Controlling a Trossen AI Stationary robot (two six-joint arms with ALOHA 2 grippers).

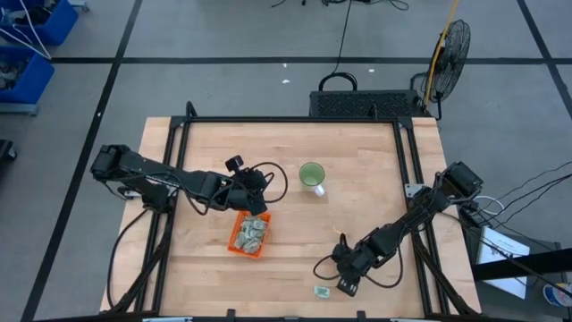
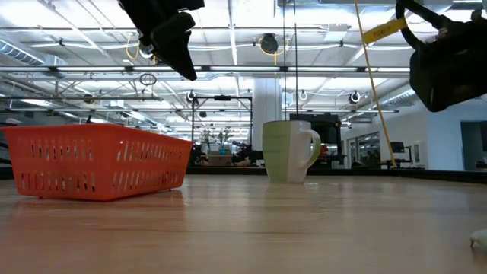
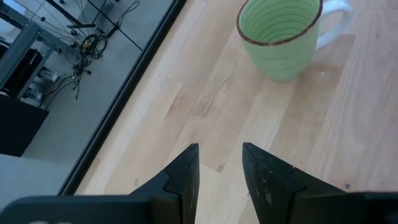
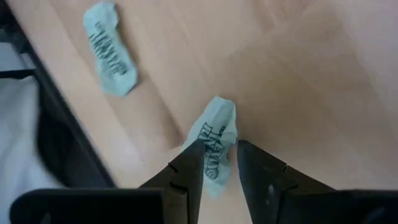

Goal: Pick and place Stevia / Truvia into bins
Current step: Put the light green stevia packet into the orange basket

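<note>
The orange basket point(image 1: 250, 234) point(image 2: 99, 160) sits on the table and holds several white-green sachets point(image 1: 253, 233). My left gripper point(image 1: 256, 185) point(image 3: 219, 163) hovers above the basket's far end, open and empty, high in the low view point(image 2: 171, 38). My right gripper point(image 1: 344, 284) point(image 4: 217, 163) is near the table's near edge, closing on one sachet point(image 4: 214, 140). Another sachet point(image 1: 322, 292) point(image 4: 111, 56) point(image 2: 479, 239) lies flat on the wood just left of it. My right gripper has the sachet between its two parted fingers point(image 4: 189, 165), which come from above, pointing down. One end of the sachet is between them and its crumpled other end point(image 4: 221, 112) sticks out past the fingertips. Whether it still touches the table, I cannot tell.
A round green cup point(image 1: 312, 175) point(image 3: 280, 34) point(image 2: 289, 151) with a white handle stands right of the left gripper, beyond the basket. A black frame rail point(image 4: 43, 118) runs along the table's near edge close to the right gripper. Bare wood lies between basket and right gripper.
</note>
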